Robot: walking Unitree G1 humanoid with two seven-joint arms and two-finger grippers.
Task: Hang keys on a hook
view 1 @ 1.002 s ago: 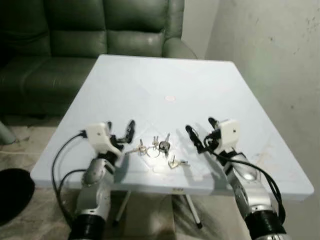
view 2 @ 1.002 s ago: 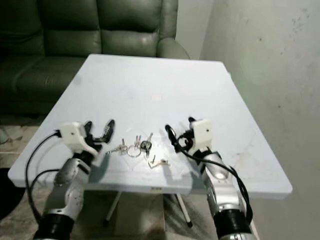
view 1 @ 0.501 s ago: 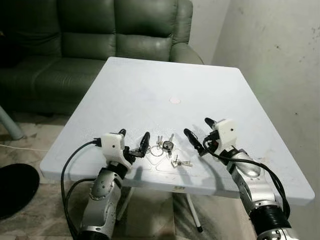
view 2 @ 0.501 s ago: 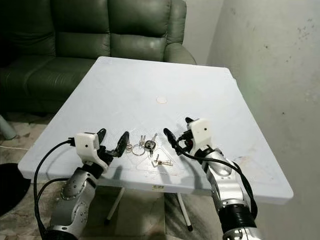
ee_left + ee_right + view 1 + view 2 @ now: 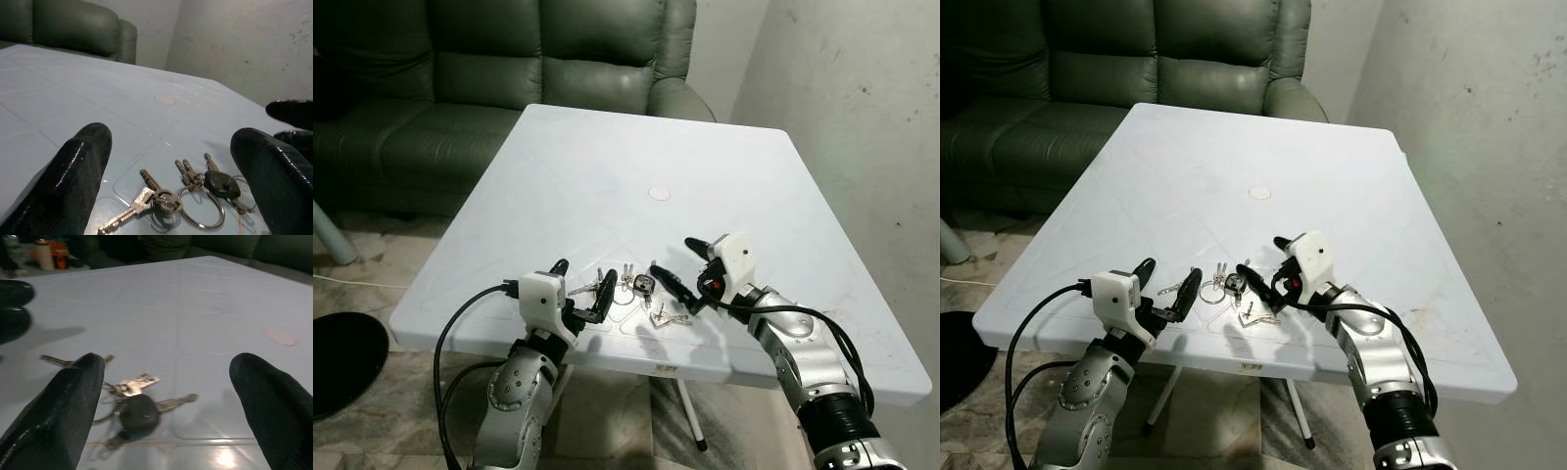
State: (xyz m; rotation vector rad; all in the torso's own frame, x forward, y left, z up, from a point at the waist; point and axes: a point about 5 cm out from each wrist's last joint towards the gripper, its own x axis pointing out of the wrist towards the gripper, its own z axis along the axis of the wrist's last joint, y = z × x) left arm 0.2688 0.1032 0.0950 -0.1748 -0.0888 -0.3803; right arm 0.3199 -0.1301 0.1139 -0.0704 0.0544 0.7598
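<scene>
Keys lie flat on table near front edge, btwn both grippers. Left gripper spread wide, nothing held. Right gripper likewise spread, empty.

White square table before a dark green sofa, pale stained wall alongside.

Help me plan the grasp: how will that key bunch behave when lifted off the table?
The key bunch would likely dangle loosely, as separate keys splay from one ring. Lying flat on the smooth table, it may slide before the open left gripper closes.
</scene>
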